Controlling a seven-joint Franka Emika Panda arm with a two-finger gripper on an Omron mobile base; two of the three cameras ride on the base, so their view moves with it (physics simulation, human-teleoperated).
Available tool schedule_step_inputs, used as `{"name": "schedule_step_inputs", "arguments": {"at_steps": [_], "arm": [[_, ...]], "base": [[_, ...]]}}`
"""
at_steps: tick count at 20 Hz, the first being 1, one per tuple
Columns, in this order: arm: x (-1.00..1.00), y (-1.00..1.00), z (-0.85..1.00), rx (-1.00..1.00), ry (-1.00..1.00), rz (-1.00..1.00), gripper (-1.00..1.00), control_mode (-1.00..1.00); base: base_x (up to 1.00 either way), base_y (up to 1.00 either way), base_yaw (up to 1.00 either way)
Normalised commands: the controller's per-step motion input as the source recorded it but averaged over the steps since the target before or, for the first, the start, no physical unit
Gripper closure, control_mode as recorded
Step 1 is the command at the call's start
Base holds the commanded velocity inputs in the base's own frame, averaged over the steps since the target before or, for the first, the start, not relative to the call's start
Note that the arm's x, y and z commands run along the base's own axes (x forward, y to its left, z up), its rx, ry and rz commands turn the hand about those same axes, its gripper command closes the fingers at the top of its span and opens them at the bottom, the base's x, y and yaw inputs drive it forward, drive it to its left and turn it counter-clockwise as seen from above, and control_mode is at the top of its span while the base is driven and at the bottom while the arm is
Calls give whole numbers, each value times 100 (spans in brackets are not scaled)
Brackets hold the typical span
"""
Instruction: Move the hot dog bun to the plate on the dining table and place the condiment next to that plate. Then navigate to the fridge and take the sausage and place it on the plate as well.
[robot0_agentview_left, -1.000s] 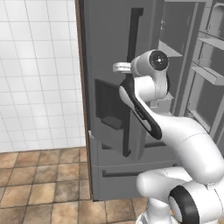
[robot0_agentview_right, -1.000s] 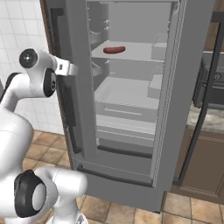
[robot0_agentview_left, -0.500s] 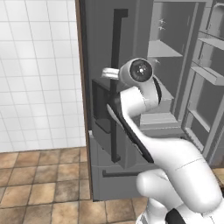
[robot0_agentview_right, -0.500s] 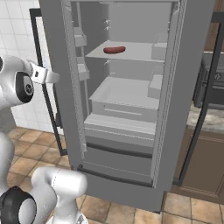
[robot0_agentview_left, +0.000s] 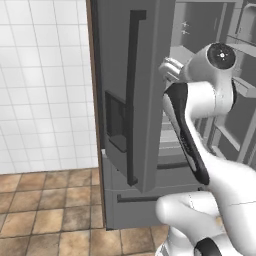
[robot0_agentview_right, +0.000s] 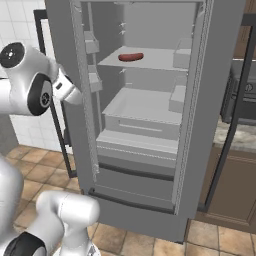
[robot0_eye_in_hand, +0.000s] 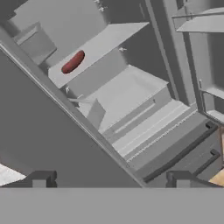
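My gripper (robot0_eye_in_hand: 109, 179) is spread wide and empty, beside the edge of the fridge (robot0_agentview_right: 150, 125) door (robot0_agentview_left: 132, 95). The sausage (robot0_agentview_right: 131, 57) lies on the fridge's upper shelf (robot0_agentview_right: 150, 59), well apart from me. Reaching in, I judge my arm could clip that door edge.

Sausage (robot0_agentview_right: 131, 56) on the upper shelf (robot0_agentview_right: 150, 60) inside the fridge (robot0_agentview_right: 150, 125), drawers below.
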Motion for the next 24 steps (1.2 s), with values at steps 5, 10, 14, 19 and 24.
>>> {"name": "schedule_step_inputs", "arguments": {"at_steps": [5,10,14,19,24], "arm": [[11,-100,7,47,16,-1,-100,-100],[59,-53,-31,53,1,12,-100,-100],[75,-2,-54,47,0,20,-100,-100],[74,29,-57,38,0,17,-100,-100],[54,38,-23,23,0,16,-100,-100]], "base": [[0,0,0],[0,0,0],[0,0,0],[0,0,0],[0,0,0]]}}
